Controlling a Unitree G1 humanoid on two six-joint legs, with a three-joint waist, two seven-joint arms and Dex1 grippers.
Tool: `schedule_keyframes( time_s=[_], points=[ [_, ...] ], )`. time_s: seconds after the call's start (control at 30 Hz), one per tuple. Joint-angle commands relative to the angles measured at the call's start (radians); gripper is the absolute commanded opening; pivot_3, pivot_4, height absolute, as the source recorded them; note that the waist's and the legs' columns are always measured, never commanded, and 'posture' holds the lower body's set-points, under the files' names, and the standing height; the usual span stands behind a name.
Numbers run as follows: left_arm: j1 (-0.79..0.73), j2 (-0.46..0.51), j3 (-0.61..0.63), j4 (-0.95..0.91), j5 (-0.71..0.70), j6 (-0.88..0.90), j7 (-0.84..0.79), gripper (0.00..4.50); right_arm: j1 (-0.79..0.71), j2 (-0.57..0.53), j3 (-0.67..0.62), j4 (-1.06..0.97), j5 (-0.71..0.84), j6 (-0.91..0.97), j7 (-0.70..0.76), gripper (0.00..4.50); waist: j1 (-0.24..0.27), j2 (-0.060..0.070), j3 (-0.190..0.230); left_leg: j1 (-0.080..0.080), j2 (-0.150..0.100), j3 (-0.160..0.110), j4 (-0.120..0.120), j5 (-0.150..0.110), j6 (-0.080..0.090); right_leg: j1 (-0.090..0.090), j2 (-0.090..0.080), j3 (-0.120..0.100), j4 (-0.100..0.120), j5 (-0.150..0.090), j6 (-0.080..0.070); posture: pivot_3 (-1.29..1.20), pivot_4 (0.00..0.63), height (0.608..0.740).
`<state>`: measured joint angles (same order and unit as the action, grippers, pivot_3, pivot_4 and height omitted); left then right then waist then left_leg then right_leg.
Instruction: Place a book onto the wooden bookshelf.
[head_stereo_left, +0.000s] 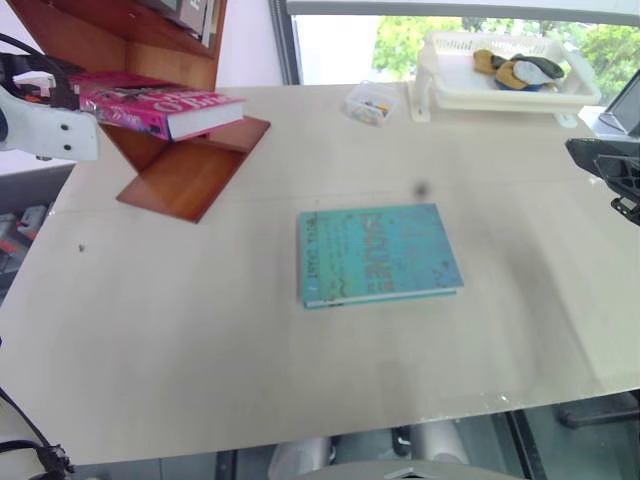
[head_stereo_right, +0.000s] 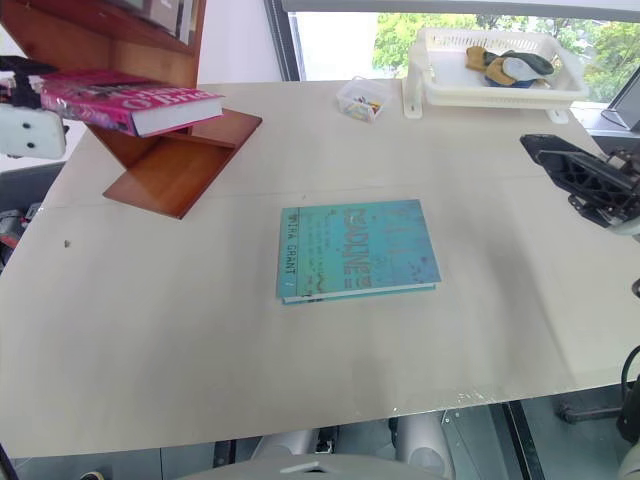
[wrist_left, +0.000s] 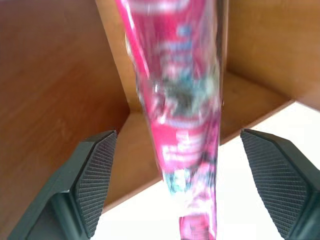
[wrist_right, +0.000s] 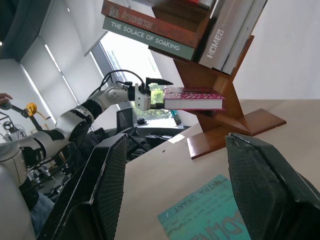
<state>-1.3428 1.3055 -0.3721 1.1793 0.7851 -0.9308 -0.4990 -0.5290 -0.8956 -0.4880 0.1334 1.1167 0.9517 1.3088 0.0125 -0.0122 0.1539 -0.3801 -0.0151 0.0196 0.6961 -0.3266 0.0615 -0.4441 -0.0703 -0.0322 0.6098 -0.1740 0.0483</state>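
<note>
The pink book lies on the wooden bookshelf at the table's far left. The left pincer gapes open around it; the right pincer hangs open too.

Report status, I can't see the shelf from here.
Left gripper fingers open either side of the book. Book on the shelf board. Right gripper open, empty. Nothing in the way.

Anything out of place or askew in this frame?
The pink book lies flat on a slanted board of the wooden bookshelf, its page edge jutting past the board, not upright like the shelved books above. The left gripper is open around it. A teal book lies flat on the table.
</note>
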Motion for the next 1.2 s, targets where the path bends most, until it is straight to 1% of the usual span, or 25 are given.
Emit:
schedule_keyframes(
  time_s=[0.03, 0.13, 0.3, 0.4, 0.47, 0.57, 0.6, 0.67, 0.73, 0.8, 0.83, 0.87, 0.93, 1.0, 1.1, 1.17, 1.2],
  points=[
    [-0.010, 0.046, 0.029, -0.013, -0.035, -0.010, -0.004, 4.38, -0.022, -0.020, -0.030, -0.009, 0.009, -0.017, 0.010, 3.15, 0.000, 0.000, 0.000, -0.001, 0.000, 0.000, 0.001, 0.000, 0.000, -0.001, 0.000, 0.000, 0.000, 0.000, 0.000, 0.00, 0.150, 0.740],
    [0.005, 0.062, 0.050, -0.019, -0.071, -0.022, -0.035, 4.38, -0.021, -0.018, -0.033, -0.011, 0.013, -0.015, 0.010, 3.15, -0.001, 0.000, 0.000, -0.002, 0.000, 0.000, 0.002, 0.000, 0.000, -0.001, 0.000, 0.000, 0.000, 0.000, 0.000, 0.00, 0.150, 0.740],
    [0.042, 0.090, 0.116, -0.073, -0.197, -0.009, -0.135, 4.38, -0.017, -0.018, -0.025, -0.008, 0.017, -0.003, 0.019, 3.15, -0.001, 0.000, 0.000, -0.002, 0.000, 0.000, 0.003, 0.000, 0.000, -0.001, 0.000, 0.000, 0.001, 0.000, 0.000, 0.00, 0.150, 0.740],
    [0.078, 0.101, 0.170, -0.109, -0.301, 0.019, -0.229, 4.38, -0.029, -0.023, -0.023, 0.002, 0.016, 0.001, 0.021, 3.15, -0.001, 0.000, 0.000, -0.002, 0.000, 0.000, 0.003, 0.000, 0.000, -0.001, 0.000, 0.000, 0.001, 0.000, 0.000, 0.00, 0.150, 0.740],
    [0.123, 0.106, 0.221, -0.133, -0.413, 0.074, -0.346, 4.38, -0.037, -0.027, -0.018, 0.015, 0.009, 0.000, 0.029, 3.15, -0.003, 0.000, 0.000, -0.002, 0.001, 0.000, 0.004, 0.000, 0.000, -0.001, 0.000, 0.000, 0.001, 0.000, 0.000, 0.00, 0.150, 0.740],
    [0.207, 0.124, 0.306, -0.199, -0.591, 0.212, -0.547, 4.38, -0.049, -0.032, -0.007, 0.033, -0.003, -0.002, 0.040, 3.15, -0.007, 0.000, 0.000, -0.002, 0.001, 0.001, 0.004, 0.000, 0.000, -0.001, 0.000, 0.000, 0.002, 0.000, 0.000, 0.00, 0.150, 0.740],
    [0.214, 0.126, 0.343, -0.220, -0.659, 0.326, -0.633, 4.38, -0.060, -0.039, -0.002, 0.047, -0.011, -0.003, 0.047, 3.15, -0.010, 0.000, 0.000, -0.002, 0.001, 0.000, 0.004, 0.000, 0.000, -0.001, 0.000, 0.000, 0.002, 0.000, 0.000, 0.00, 0.150, 0.740],
    [0.236, 0.143, 0.390, -0.260, -0.751, 0.467, -0.768, 4.38, -0.081, -0.053, 0.009, 0.074, -0.029, -0.009, 0.065, 3.15, -0.014, 0.000, 0.000, -0.003, 0.001, 0.000, 0.005, 0.000, 0.000, -0.001, 0.000, -0.001, 0.003, 0.000, 0.000, 0.00, 0.150, 0.740],
    [0.242, 0.139, 0.435, -0.299, -0.821, 0.582, -0.821, 4.38, -0.097, -0.062, 0.018, 0.094, -0.043, -0.014, 0.080, 3.15, -0.018, 0.000, 0.000, -0.003, 0.001, 0.000, 0.005, 0.000, 0.000, -0.001, 0.000, 0.000, 0.002, 0.000, 0.000, 0.00, 0.150, 0.740],
    [0.248, 0.092, 0.527, -0.360, -0.971, 0.780, -0.878, 4.38, -0.108, -0.064, 0.026, 0.105, -0.052, -0.017, 0.091, 3.15, -0.021, 0.000, 0.000, -0.002, 0.001, 0.000, 0.005, -0.001, 0.001, -0.001, 0.000, 0.000, 0.002, 0.000, 0.001, 0.00, 0.150, 0.740],
    [0.275, 0.077, 0.562, -0.405, -1.032, 0.864, -0.907, 4.38, -0.110, -0.063, 0.029, 0.107, -0.055, -0.017, 0.095, 3.15, -0.021, 0.000, 0.000, -0.002, 0.001, -0.001, 0.005, -0.001, 0.001, -0.001, 0.000, 0.000, 0.002, 0.000, 0.001, 0.00, 0.150, 0.740],
    [0.326, 0.060, 0.600, -0.473, -1.086, 0.919, -0.915, 4.38, -0.108, -0.061, 0.030, 0.107, -0.057, -0.018, 0.098, 3.15, -0.021, 0.000, 0.000, -0.002, 0.001, -0.001, 0.006, -0.001, 0.001, -0.001, 0.000, 0.000, 0.003, 0.000, 0.001, 0.00, 0.150, 0.740],
    [0.456, 0.010, 0.708, -0.689, -1.239, 1.145, -0.894, 4.38, -0.088, -0.061, 0.026, 0.097, -0.058, -0.011, 0.099, 3.15, -0.022, 0.001, 0.000, -0.001, 0.001, -0.004, 0.007, -0.001, 0.001, -0.001, -0.001, 0.002, 0.007, 0.000, 0.001, 0.00, 0.150, 0.740],
    [0.581, -0.042, 0.807, -0.877, -1.339, 1.303, -0.835, 4.38, -0.064, -0.071, 0.013, 0.096, -0.064, -0.010, 0.094, 3.15, -0.025, 0.001, 0.000, -0.001, 0.001, -0.006, 0.008, -0.001, 0.001, -0.001, -0.001, 0.002, 0.009, -0.001, 0.001, 0.00, 0.150, 0.740],
    [0.748, -0.146, 0.898, -1.103, -1.376, 1.410, -0.670, 4.38, -0.009, -0.099, -0.013, 0.096, -0.082, -0.014, 0.090, 3.15, -0.024, 0.000, 0.000, -0.001, 0.001, -0.006, 0.008, -0.001, 0.001, -0.002, -0.002, 0.004, 0.008, -0.001, 0.001, 0.00, 0.150, 0.740],
    [0.877, -0.182, 0.919, -1.232, -1.345, 1.455, -0.604, 4.38, 0.037, -0.116, -0.026, 0.091, -0.101, -0.025, 0.092, 3.15, -0.025, 0.000, -0.001, 0.000, 0.001, -0.005, 0.008, -0.001, 0.001, -0.002, -0.001, 0.005, 0.010, -0.001, 0.001, 0.00, 0.150, 0.740],
    [0.916, -0.203, 0.931, -1.269, -1.371, 1.493, -0.588, 4.38, 0.060, -0.121, -0.034, 0.088, -0.108, -0.029, 0.089, 3.15, -0.026, 0.001, -0.001, 0.000, 0.001, -0.005, 0.007, -0.001, 0.001, -0.002, -0.001, 0.005, 0.009, -0.001, 0.001, 0.00, 0.150, 0.740]
  ],
)
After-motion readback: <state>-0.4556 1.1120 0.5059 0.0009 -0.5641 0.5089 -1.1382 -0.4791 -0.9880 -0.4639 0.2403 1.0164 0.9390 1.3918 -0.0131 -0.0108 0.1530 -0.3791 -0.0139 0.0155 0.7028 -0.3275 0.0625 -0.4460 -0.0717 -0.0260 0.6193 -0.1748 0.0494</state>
